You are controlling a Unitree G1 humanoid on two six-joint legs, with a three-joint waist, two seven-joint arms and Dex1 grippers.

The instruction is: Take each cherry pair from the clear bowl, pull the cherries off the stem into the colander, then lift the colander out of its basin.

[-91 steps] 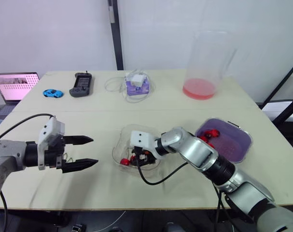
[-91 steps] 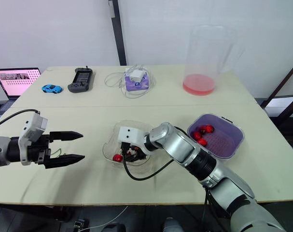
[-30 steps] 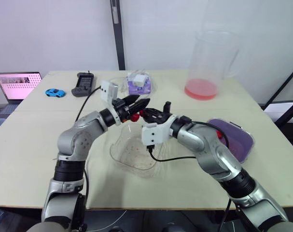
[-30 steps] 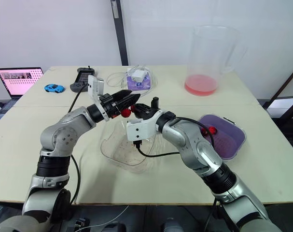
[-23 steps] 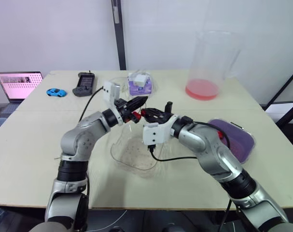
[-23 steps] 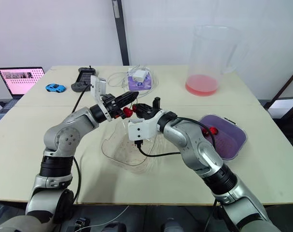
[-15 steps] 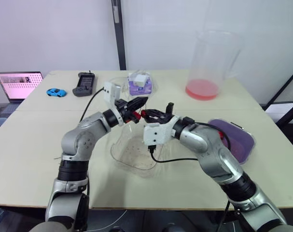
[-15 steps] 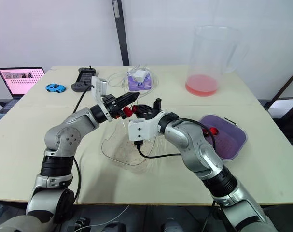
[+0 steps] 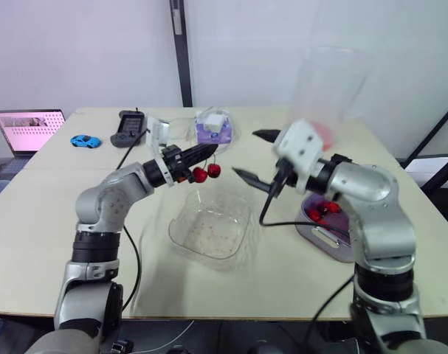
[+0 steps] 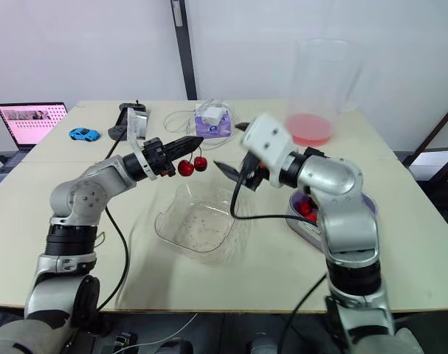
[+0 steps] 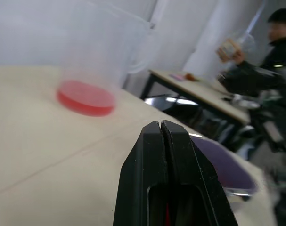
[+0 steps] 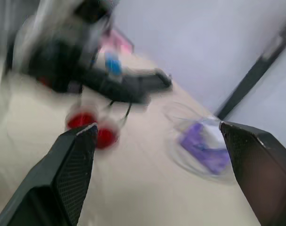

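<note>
My left gripper (image 9: 206,153) is shut on the stem of a cherry pair (image 9: 207,172), and the two red cherries hang below its tips, above the far edge of the clear bowl (image 9: 212,229). The bowl holds no cherries, only a few specks. My right gripper (image 9: 254,155) is raised to the right of the pair, open wide with nothing between its fingers. The right wrist view has the cherry pair (image 12: 93,128) hanging under the left gripper (image 12: 133,89). The purple colander (image 9: 334,237) sits in its basin at the right, with red cherries (image 9: 325,210) inside.
A tall clear pitcher (image 10: 316,92) with pink liquid stands at the back right. Along the far edge lie a purple box with a charger and cable (image 9: 211,127), a black controller (image 9: 126,129), a blue toy car (image 9: 81,141) and a laptop (image 9: 27,130). A person (image 11: 274,52) sits at another table.
My right gripper has let go of the cherry pair, opened wide and swung up to the right. The left gripper has shut on the stem and holds the pair alone.
</note>
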